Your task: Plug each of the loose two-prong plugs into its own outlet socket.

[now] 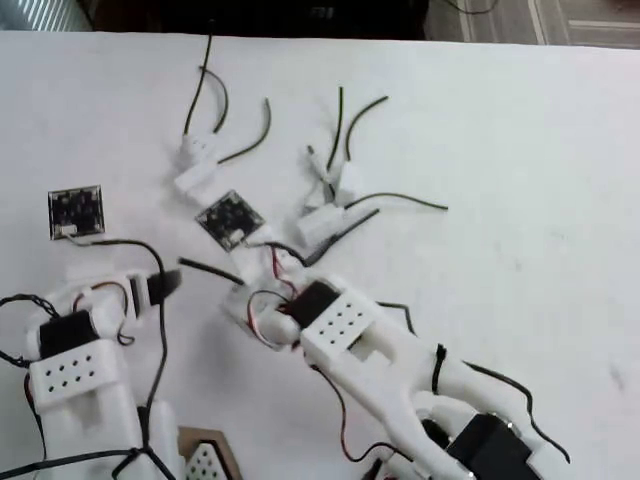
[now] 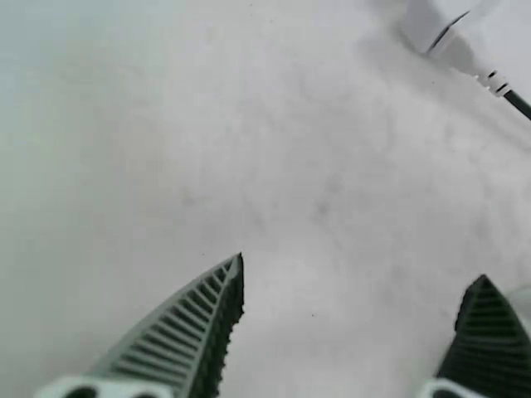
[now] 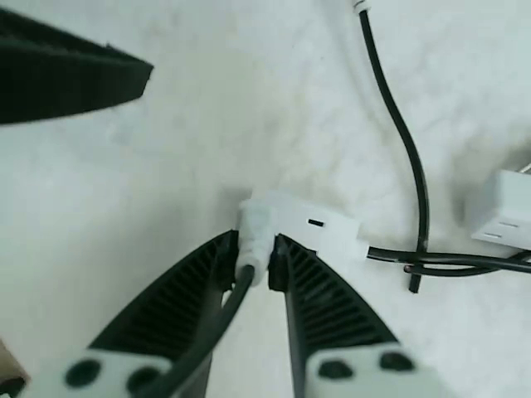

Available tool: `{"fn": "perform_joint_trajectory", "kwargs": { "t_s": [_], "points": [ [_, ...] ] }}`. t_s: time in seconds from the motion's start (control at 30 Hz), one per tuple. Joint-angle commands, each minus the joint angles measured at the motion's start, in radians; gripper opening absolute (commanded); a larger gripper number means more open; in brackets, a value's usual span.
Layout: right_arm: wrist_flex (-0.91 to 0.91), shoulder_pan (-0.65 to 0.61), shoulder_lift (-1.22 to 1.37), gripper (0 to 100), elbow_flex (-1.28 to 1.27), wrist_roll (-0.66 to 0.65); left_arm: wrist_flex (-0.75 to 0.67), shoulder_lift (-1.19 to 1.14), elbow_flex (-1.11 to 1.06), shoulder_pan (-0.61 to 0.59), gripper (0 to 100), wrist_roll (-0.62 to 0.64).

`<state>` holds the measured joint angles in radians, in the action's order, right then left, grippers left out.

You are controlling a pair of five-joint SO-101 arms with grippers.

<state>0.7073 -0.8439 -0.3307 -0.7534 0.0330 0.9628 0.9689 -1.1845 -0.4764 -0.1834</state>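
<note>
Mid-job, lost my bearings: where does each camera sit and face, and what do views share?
High view: fixed above, looking down on the table; left arm and right arm at its near edge.
Left wrist view: on the left arm, facing tabletop past its open left gripper; a white connector lies beyond.
Right wrist view: on the right arm, facing down along the right gripper, shut on a white plug.
Shared: high and right wrist views both catch the left gripper, its finger.
</note>
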Motion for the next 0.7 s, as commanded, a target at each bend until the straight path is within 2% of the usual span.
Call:
{"fn": "perform_joint_trajectory", "kwargs": {
  "t_s": [0.0,0.37,0.67],
  "points": [
    [0.03,-0.005,-0.004,1.7,0.075,0.025,-0.015,0.021,0.005,-0.008,38,0.006],
    [0.027,0.013,0.154,1.7,0.11,0.026,-0.02,0.027,-0.011,-0.008,38,0.005],
    [0.033,0.031,0.17,1.7,0.115,0.031,-0.02,0.027,-0.011,-0.008,38,0.005]
  ]
}}
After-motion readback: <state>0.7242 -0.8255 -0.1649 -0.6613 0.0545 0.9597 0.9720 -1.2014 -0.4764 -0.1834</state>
